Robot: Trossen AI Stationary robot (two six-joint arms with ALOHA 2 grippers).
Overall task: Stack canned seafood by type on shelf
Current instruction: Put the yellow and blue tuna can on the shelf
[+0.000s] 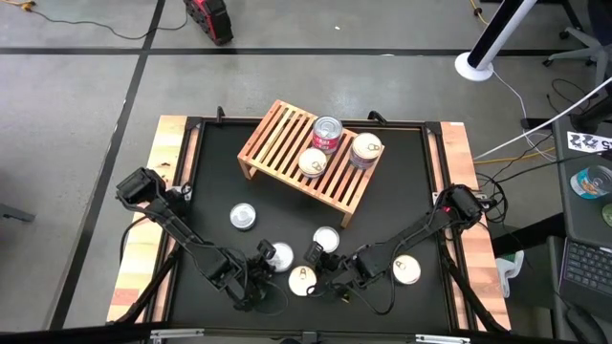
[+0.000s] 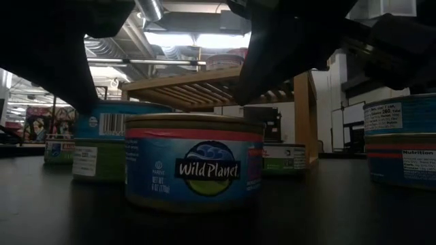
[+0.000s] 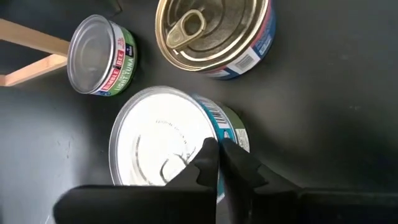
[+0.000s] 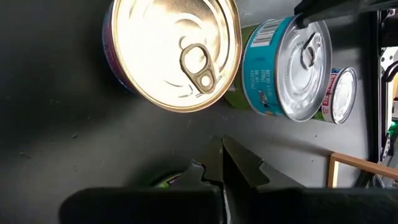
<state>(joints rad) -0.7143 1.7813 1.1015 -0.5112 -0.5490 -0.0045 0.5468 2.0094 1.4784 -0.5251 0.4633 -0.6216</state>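
The left jaws (image 3: 219,163) are pinched fully together over the rim of a silver-lidded can with a blue and green label (image 3: 171,142) at the near edge of the black bench (image 1: 402,182); the tips sit on its lid edge, but whether they grip it cannot be told. Just past these jaws lies a gold-lidded can with a pull tab (image 3: 208,34), and off to one side a smaller silver can with a green label (image 3: 99,56), close to a leg of the wooden shelf (image 1: 311,158). The right jaws (image 4: 222,163) are also shut and hold nothing, hovering over bare bench just short of that same gold-lidded can, with the left arm's can right behind it. Another pale-lidded can (image 1: 406,270) lies beside the right arm. The shelf stands well beyond both jaws, carrying three cans (image 1: 327,134), one pink-sided.
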